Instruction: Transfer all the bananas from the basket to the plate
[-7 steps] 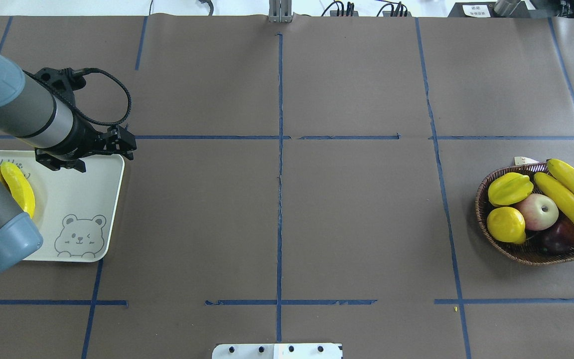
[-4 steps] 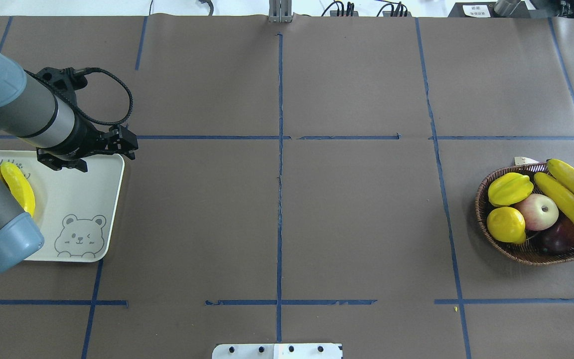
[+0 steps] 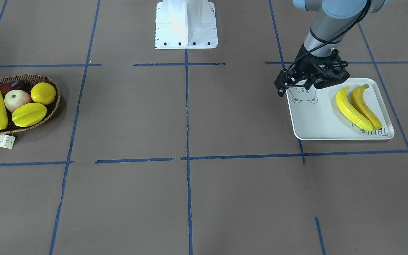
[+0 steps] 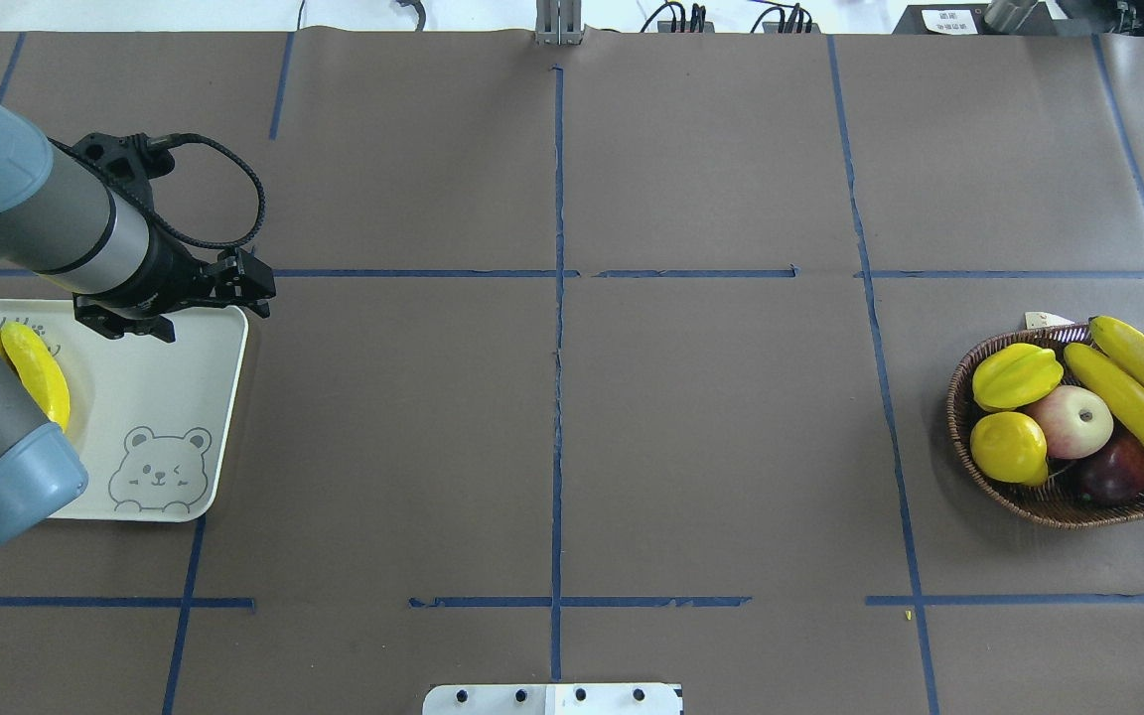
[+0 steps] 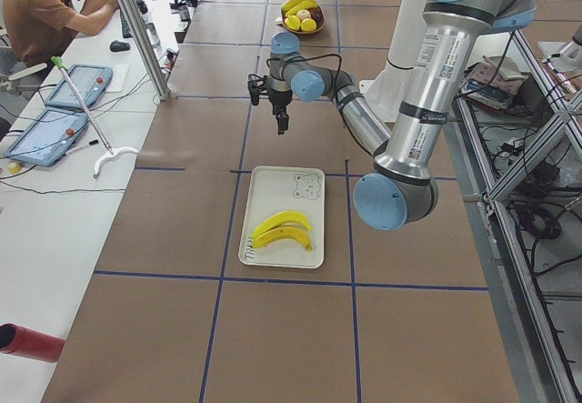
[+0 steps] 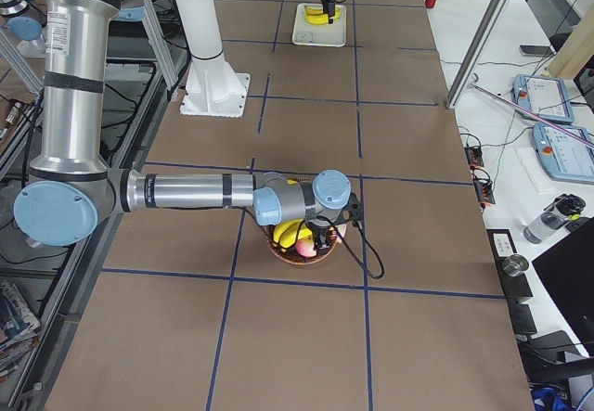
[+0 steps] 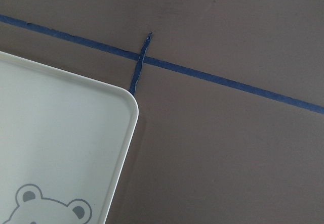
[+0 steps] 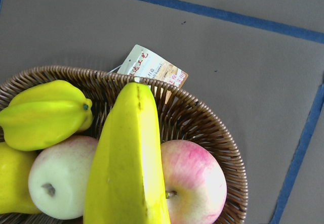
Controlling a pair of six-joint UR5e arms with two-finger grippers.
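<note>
Two bananas (image 3: 353, 108) lie on the plate (image 3: 317, 122), two in the basket (image 3: 58, 101).

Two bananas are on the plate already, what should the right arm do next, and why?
Probably lower the right claw onto the banana right beneath its camera and close: two bananas lie in the basket, not on the plate.

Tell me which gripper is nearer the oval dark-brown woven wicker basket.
Right. The right gripper hangs directly over the basket; the left gripper is at the table's opposite end, above a corner of the pale rectangular bear-print tray.
</note>
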